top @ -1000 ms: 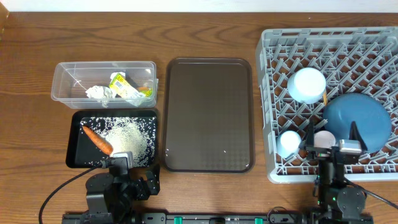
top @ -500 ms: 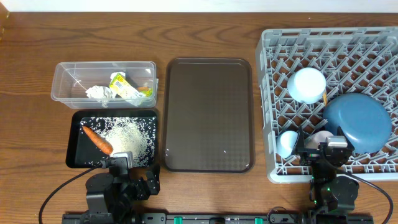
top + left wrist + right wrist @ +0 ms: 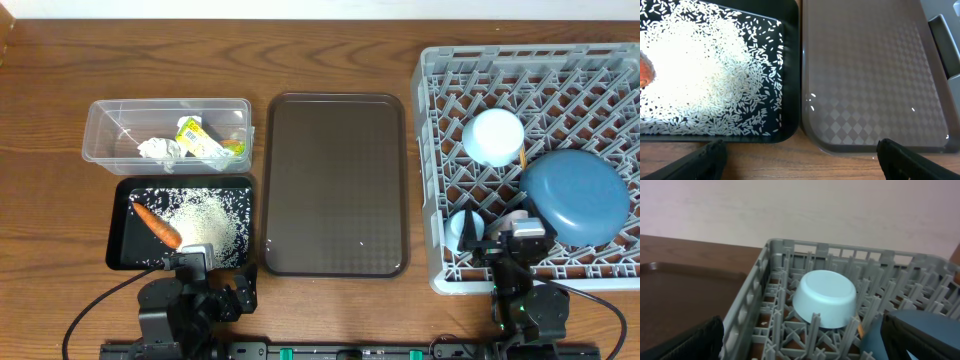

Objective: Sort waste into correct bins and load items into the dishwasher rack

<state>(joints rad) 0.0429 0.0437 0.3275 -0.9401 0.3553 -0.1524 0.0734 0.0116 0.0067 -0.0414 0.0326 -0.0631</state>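
Both left hand (image 3: 800, 167) and right hand (image 3: 800, 347) hang released; waste (image 3: 200, 215) fills clear tub (image 3: 165, 101) and black tray (image 3: 112, 225), dishes (image 3: 575, 195) fill rack (image 3: 425, 150); seemingly finished.

Rack (image 3: 520, 60): grey lattice
Plate (image 3: 575, 195): dark blue
Carrot (image 3: 155, 225): orange
Rice (image 3: 205, 215): white, on black tray (image 3: 112, 235)
Wrapper (image 3: 197, 138): yellow-green print
Serving tray (image 3: 335, 185): dark brown, faint diamond texture

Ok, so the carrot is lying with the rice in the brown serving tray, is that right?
Not quite. The carrot lies with the rice in the black tray, not the brown serving tray, which holds neither. The overhead view shows it.
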